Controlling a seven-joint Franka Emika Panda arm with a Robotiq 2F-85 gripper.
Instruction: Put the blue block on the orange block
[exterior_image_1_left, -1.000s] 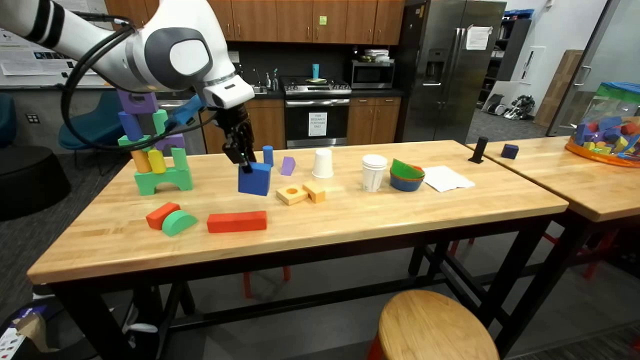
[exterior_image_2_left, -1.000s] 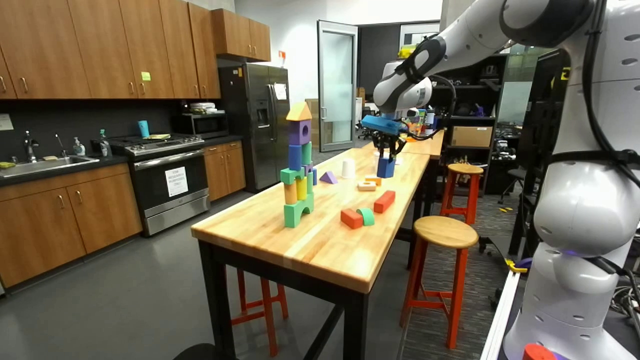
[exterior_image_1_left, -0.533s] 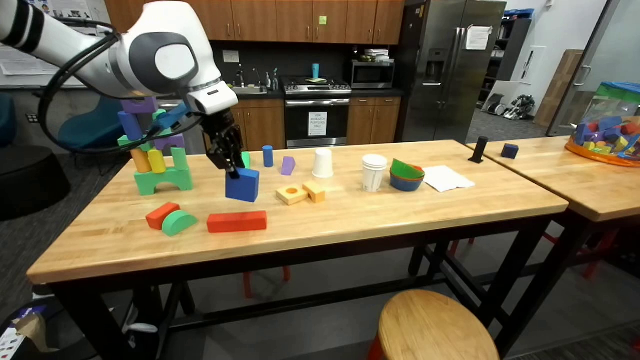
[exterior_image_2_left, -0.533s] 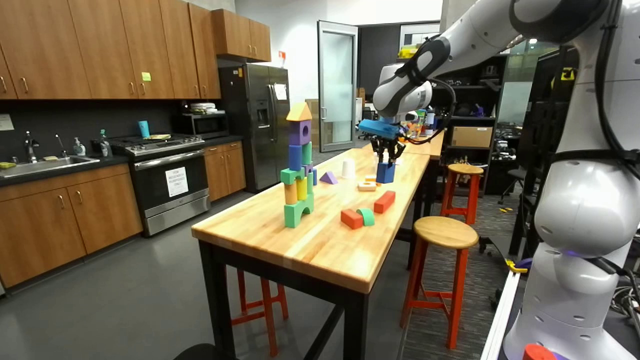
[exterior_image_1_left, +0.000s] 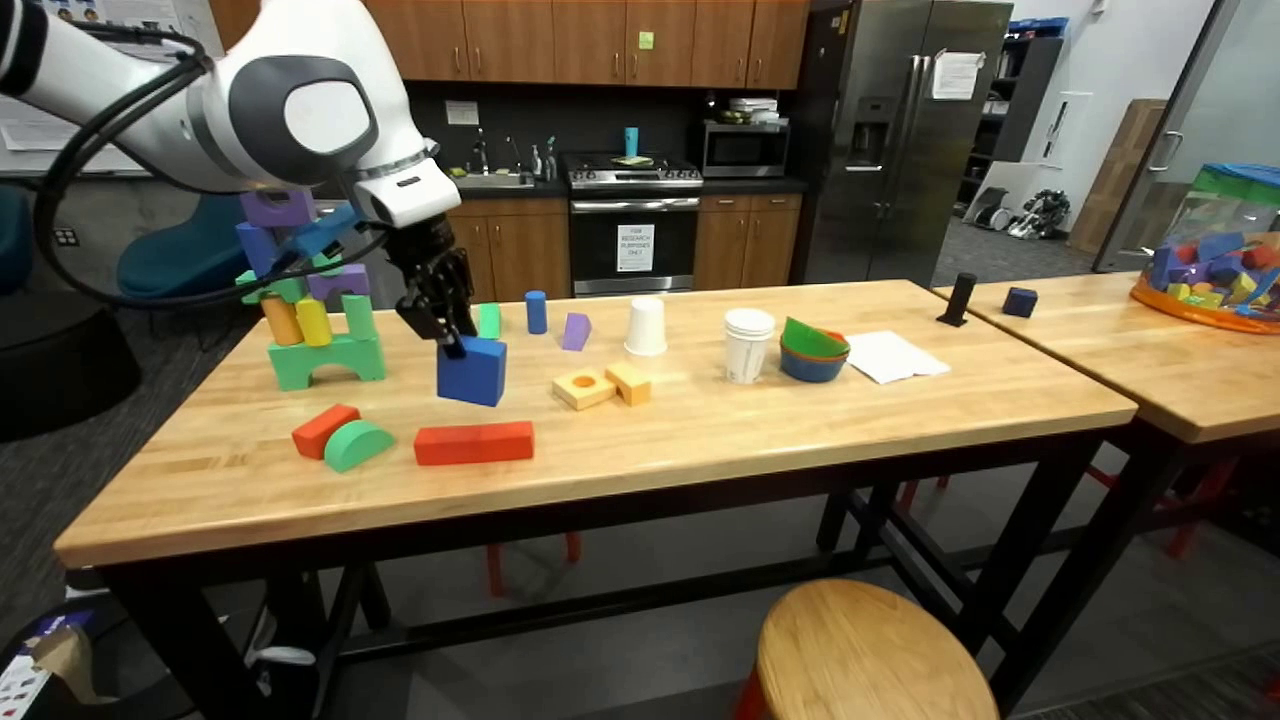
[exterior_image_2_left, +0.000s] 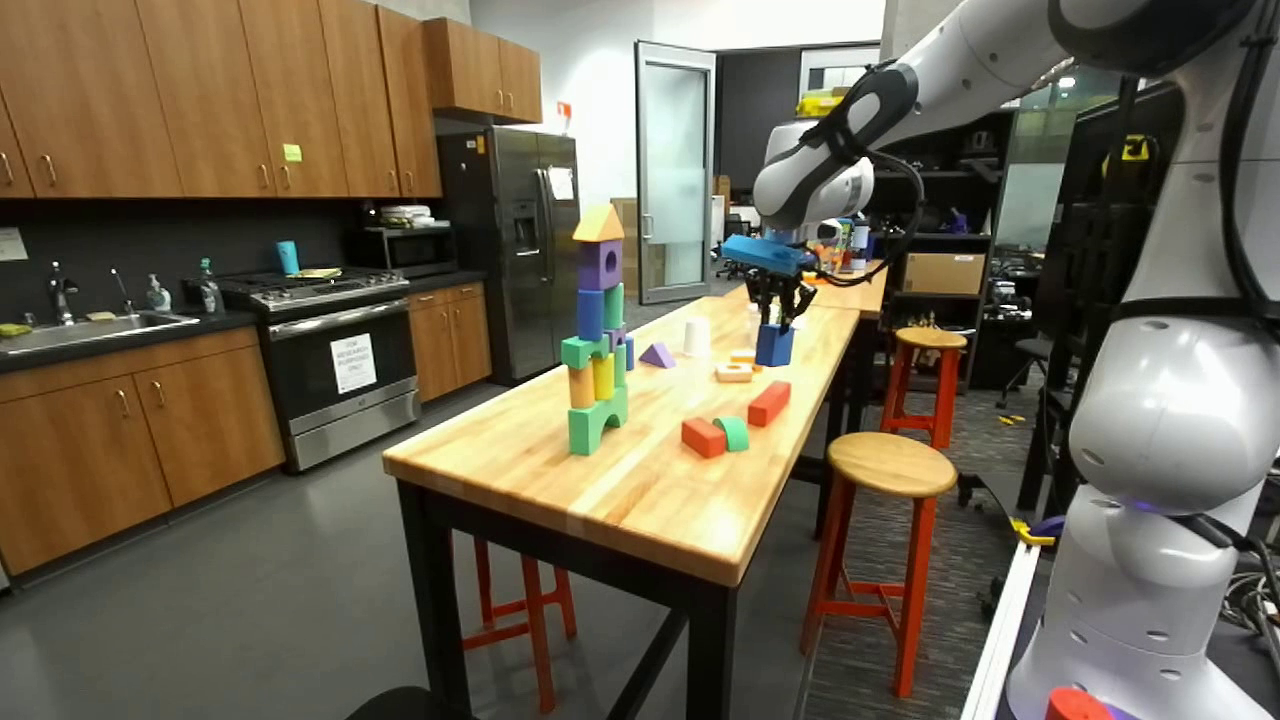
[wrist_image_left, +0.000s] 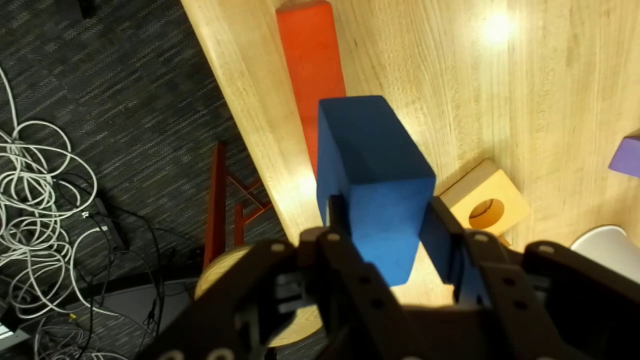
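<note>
The blue block (exterior_image_1_left: 471, 375) hangs above the table, clamped between both fingers of my gripper (exterior_image_1_left: 457, 349). In the wrist view the gripper's dark fingers press on two opposite sides of the blue block (wrist_image_left: 376, 145). The orange block (exterior_image_1_left: 474, 444), a long red-orange bar, lies flat on the table near its front edge. A gap separates it from the raised blue block in both exterior views. From the wrist, part of the orange block (wrist_image_left: 311, 65) is covered by the blue one.
A tall colourful block tower (exterior_image_2_left: 599, 330) stands on the table. A red block (exterior_image_1_left: 325, 430) and a green half-round (exterior_image_1_left: 357, 446) lie beside the orange bar. Yellow blocks (exterior_image_1_left: 584, 389), a purple block (exterior_image_1_left: 576, 332), white cups (exterior_image_1_left: 748, 345) and bowls (exterior_image_1_left: 812, 352) occupy the other side.
My gripper has carried the blue block leftward and slightly lower in an exterior view, over toward the orange bar. A green block behind it has come into sight. The grip is unchanged.
</note>
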